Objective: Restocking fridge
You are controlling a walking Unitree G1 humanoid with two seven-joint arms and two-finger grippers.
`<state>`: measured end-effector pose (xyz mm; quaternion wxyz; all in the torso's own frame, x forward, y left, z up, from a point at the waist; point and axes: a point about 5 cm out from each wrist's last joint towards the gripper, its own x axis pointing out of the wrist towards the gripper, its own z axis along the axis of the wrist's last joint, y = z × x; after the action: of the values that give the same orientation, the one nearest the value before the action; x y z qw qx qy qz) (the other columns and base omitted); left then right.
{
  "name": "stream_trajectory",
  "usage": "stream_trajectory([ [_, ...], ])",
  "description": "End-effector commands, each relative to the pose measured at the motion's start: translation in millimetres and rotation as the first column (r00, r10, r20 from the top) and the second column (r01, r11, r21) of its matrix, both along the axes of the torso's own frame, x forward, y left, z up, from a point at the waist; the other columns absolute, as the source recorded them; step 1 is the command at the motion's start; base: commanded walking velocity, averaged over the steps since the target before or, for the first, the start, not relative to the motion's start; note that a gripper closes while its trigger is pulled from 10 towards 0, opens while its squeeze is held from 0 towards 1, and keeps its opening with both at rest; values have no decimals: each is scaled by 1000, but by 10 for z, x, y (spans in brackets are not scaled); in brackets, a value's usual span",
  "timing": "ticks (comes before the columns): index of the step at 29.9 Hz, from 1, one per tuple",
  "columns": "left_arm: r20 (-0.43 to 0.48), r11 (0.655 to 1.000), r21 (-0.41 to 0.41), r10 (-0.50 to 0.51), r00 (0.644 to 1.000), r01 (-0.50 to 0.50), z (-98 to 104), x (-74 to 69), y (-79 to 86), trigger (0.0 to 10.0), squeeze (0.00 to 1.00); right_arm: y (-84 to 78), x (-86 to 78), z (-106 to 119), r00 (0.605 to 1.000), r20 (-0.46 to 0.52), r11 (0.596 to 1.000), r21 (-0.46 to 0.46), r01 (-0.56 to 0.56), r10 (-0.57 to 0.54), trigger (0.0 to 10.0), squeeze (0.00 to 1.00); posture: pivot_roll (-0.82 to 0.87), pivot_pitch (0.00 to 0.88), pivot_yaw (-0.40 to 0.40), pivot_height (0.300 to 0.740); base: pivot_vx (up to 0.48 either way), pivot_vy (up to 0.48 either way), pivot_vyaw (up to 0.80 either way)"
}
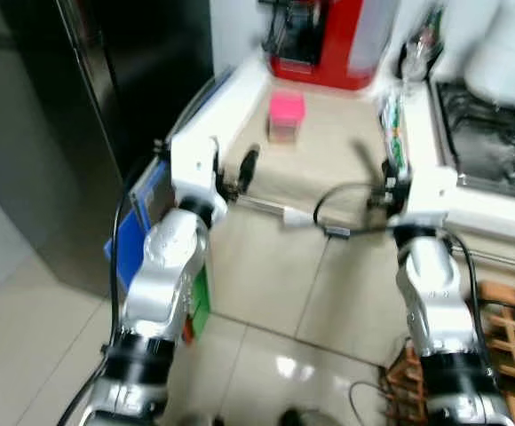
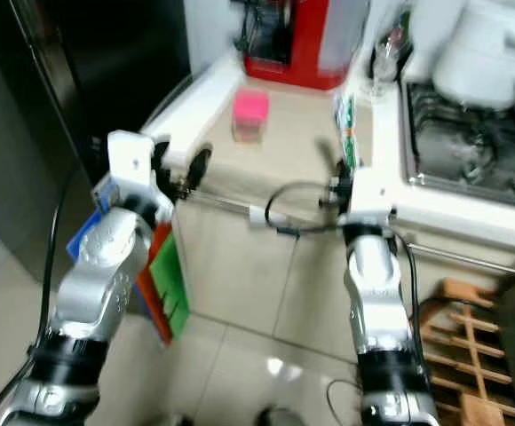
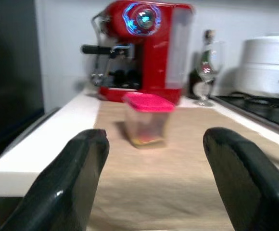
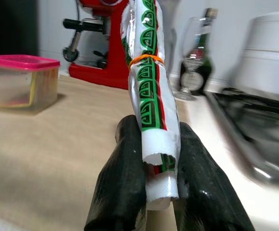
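Between the right gripper's (image 4: 161, 178) two black fingers stood a rolled white packet (image 4: 151, 91) printed green and red, clamped at its lower end. Its long axis ran upright, tilted slightly, with an orange band around the upper part. The packet rose above the beige counter (image 1: 328, 169), beside the stove (image 1: 493, 142). Further out to the left, the left gripper (image 3: 161, 178) hung spread wide with nothing between its fingers, aimed at a pink-lidded container (image 3: 146, 120) sitting ahead of it on the counter. Beyond that container stood a red coffee machine (image 3: 144, 48); a wine glass (image 3: 207, 72) stood near it.
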<state>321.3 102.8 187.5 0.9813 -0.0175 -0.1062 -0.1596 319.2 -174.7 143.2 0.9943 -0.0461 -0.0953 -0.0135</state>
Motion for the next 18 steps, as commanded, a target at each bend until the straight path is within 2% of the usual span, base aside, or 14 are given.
stream_trajectory([
  [1, 0, 1000, 4, 2, 1000, -2, 3, 2, 1, 10000, 0, -23, 4, 9, 1000, -1, 1000, -3, 6, -6, 0, 0, -32, 0, -21, 740, -285, 0, -788],
  [9, 0, 1000, 3, 3, 1000, -3, 3, -5, -4, 10000, 0, -22, 13, 2, 1000, -5, 1000, -4, 6, -6, 0, 0, -32, 0, -22, 740, -290, 0, -786],
  [18, -5, 1000, 3, 3, 1000, -3, -3, -12, -31, 10000, 0, -14, 11, -6, 1000, -3, 1000, -11, -5, 5, 0, 0, -35, 0, -22, 740, -301, 0, 0],
])
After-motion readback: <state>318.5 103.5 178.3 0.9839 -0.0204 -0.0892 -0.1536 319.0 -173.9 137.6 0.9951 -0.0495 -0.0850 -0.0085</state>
